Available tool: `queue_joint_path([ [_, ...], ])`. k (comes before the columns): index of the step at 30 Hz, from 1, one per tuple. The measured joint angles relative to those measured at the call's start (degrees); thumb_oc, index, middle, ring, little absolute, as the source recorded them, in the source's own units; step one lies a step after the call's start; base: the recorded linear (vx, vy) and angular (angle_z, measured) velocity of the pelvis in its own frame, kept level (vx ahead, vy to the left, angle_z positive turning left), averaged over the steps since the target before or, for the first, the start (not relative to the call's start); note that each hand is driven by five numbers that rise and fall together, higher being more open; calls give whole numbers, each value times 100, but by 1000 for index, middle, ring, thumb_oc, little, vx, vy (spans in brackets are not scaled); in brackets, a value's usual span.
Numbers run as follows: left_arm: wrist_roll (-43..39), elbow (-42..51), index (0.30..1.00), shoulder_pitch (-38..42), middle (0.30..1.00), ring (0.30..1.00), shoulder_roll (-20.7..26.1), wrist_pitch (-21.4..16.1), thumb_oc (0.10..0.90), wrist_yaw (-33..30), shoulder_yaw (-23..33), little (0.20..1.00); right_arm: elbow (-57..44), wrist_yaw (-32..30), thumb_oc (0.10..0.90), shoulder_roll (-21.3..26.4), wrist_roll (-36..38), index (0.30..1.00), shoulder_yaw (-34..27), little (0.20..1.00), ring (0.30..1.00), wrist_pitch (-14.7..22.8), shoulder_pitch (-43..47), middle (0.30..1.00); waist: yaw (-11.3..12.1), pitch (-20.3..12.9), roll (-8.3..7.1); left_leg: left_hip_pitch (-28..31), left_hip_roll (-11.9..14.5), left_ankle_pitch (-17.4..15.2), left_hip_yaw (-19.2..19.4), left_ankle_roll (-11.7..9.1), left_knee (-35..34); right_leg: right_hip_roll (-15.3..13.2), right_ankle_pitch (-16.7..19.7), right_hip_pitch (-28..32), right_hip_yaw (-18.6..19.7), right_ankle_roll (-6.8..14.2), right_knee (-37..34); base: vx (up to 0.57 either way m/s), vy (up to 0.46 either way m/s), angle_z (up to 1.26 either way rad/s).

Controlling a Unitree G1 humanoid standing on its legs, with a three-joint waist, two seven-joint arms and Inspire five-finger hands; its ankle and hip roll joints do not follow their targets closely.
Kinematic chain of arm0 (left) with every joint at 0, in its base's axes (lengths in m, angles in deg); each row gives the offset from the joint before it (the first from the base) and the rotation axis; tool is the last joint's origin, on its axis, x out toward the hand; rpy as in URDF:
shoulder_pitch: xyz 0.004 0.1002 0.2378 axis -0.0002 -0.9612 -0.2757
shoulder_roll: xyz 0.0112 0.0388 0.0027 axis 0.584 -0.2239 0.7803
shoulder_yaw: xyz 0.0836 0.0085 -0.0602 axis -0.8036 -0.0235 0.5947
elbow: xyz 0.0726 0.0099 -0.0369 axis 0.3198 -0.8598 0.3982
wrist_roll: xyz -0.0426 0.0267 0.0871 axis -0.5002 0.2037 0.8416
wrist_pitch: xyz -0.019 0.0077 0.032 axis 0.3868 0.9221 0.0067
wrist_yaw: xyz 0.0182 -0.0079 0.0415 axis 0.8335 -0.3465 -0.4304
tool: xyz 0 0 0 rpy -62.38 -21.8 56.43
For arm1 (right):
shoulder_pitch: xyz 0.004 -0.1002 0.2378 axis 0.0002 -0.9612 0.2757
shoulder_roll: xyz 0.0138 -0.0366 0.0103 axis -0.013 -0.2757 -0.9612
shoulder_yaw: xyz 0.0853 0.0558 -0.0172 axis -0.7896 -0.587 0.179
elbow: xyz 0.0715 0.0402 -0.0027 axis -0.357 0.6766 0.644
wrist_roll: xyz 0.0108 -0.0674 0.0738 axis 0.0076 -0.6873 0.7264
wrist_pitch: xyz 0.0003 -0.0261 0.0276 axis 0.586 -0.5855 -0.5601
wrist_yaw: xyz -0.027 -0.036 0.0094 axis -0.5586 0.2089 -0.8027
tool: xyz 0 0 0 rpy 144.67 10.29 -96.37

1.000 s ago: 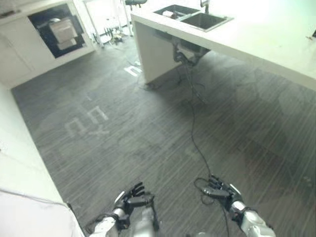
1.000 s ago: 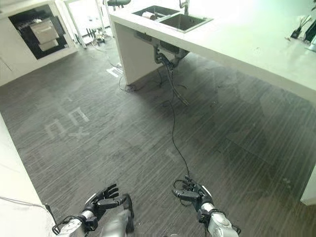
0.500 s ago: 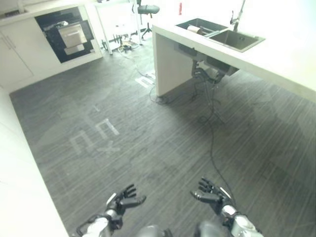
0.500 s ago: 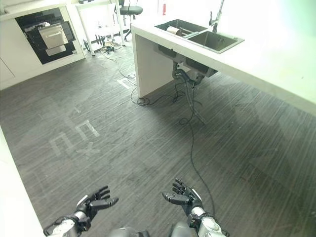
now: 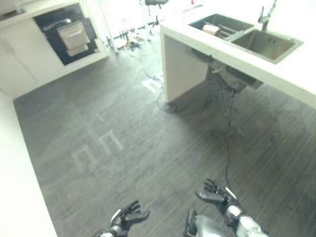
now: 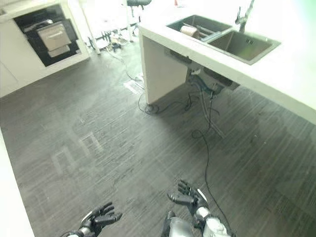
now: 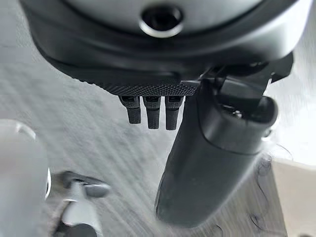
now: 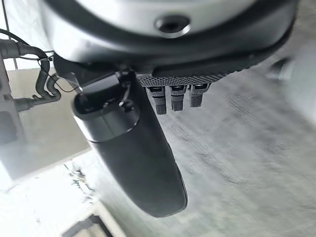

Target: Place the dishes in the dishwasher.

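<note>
Both hands empty. Left hand (image 5: 129,216) hangs low over the floor (image 5: 148,148), fingers loosely spread, nothing in them; its wrist view shows straight fingers and thumb with bare floor past them. Right hand (image 5: 217,195) sits a little higher and further forward, fingers also relaxed and spread, holding nothing.

Outward from the hands: dark striped floor all round, pale tape marks (image 5: 96,150) ahead and to the left, a black cable (image 5: 228,148) running from beside the right hand up toward the tabletop (image 6: 276,69).

The dishes you want are well apart from both hands, ahead and to the right: something round and tan (image 6: 188,30) lies in the farther, left basin of the sink (image 6: 197,24) set in the tabletop. Too small to name it as cup or bowl. The dishwasher (image 5: 66,32) stands open in the cabinets at far left, a pale rack or drawer showing inside.

So the sink lies ahead-right, the dishwasher ahead-left, floor between. The right hand is the nearer to the sink. Judgement: you're at the approach stage; nothing is picked up yet.
</note>
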Motion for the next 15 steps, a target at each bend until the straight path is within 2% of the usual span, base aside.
queue_joint_path([
  [1,-2,-90,900,202,900,900,-39,-116,800,70,38,900,52,11,800,189,-67,900,-147,900,900,-13,61,900,-81,5,-45,-931,292,325,7,-141,1174,-177,-12,274,-23,29,-67,223,-190,0],
  [2,-2,-89,900,264,900,900,-43,-140,800,83,40,900,81,0,800,249,-82,900,-242,900,900,-52,65,900,-90,5,-102,-1361,377,387,3,-73,1459,-324,-14,368,-14,25,-14,252,-164,31],
  [3,5,-107,900,431,900,900,-48,-127,800,112,48,900,240,57,800,370,-75,900,-310,900,900,49,112,900,-125,73,-326,-1946,413,554,211,112,1509,-654,-368,27,-255,-391,1023,285,-89,13],
  [4,4,-74,900,458,900,900,-5,-188,800,157,36,900,394,95,800,444,-54,900,-368,900,900,104,118,900,-92,-5,-156,-2357,811,761,303,385,987,-386,-850,-242,-600,-306,1429,248,15,-7],
  [5,0,-213,900,623,900,900,74,-220,800,147,44,900,608,72,800,420,-58,900,-367,900,900,104,252,900,-31,142,-73,-2498,1067,252,400,716,489,-88,-824,80,-674,94,815,273,67,-45],
  [6,10,-341,900,648,900,900,82,-129,800,72,5,900,748,-12,800,340,-58,900,-332,900,900,63,285,900,32,98,-58,-2422,1069,211,432,761,-456,-13,-981,176,-538,63,830,293,132,-67],
  [8,5,-374,900,610,900,900,170,-83,800,32,-142,900,630,-35,800,158,-60,900,-163,900,900,66,168,900,23,18,-215,-2317,949,297,712,743,-2036,-74,-1011,431,-309,277,597,266,155,-53],
  [9,5,-367,900,625,900,900,180,-80,800,31,-249,900,648,-40,800,48,-59,900,-131,900,900,70,66,900,30,17,-306,-2278,834,532,550,640,-2886,-84,-941,642,-271,460,368,235,140,-15],
  [10,3,-288,900,661,900,900,153,-78,800,26,-389,900,684,-41,800,3,-60,900,-124,900,900,54,-42,900,52,22,-347,-2282,676,751,263,761,-3501,-194,-965,782,-239,636,327,250,142,-3],
  [11,2,-70,900,545,900,900,92,-70,800,40,-479,900,752,-37,800,46,-64,900,-100,900,900,47,-123,900,79,-19,-209,-2253,669,1004,-89,1194,-3709,-189,-985,945,-168,912,399,323,164,-46],
  [12,-3,90,900,293,900,900,73,-79,800,31,-467,900,840,-30,800,46,-66,900,-50,900,900,48,-155,900,198,-54,-65,-2083,779,1774,-191,1227,-3478,-176,-1186,1014,18,1230,713,372,197,-52],
  [13,-1,33,900,330,900,900,146,-14,800,-45,-431,900,994,-28,800,-92,-65,900,0,900,900,88,-123,900,146,-91,-192,-2037,616,1517,-160,1199,-3258,-270,-1414,940,144,1331,777,406,222,-48],
  [14,-5,20,900,407,900,900,214,-8,800,-49,-348,900,1091,33,800,-135,-64,900,71,900,900,170,-57,900,165,-75,-157,-2085,615,1432,-197,1139,-3129,-129,-1385,821,169,1256,610,323,195,-8],
  [15,-4,18,900,451,900,900,334,-15,800,-48,-228,900,1134,51,800,-192,-73,900,151,900,900,180,-39,900,254,-86,-217,-2112,547,1183,-145,1076,-2860,-104,-1112,772,126,1130,144,292,190,14],
])
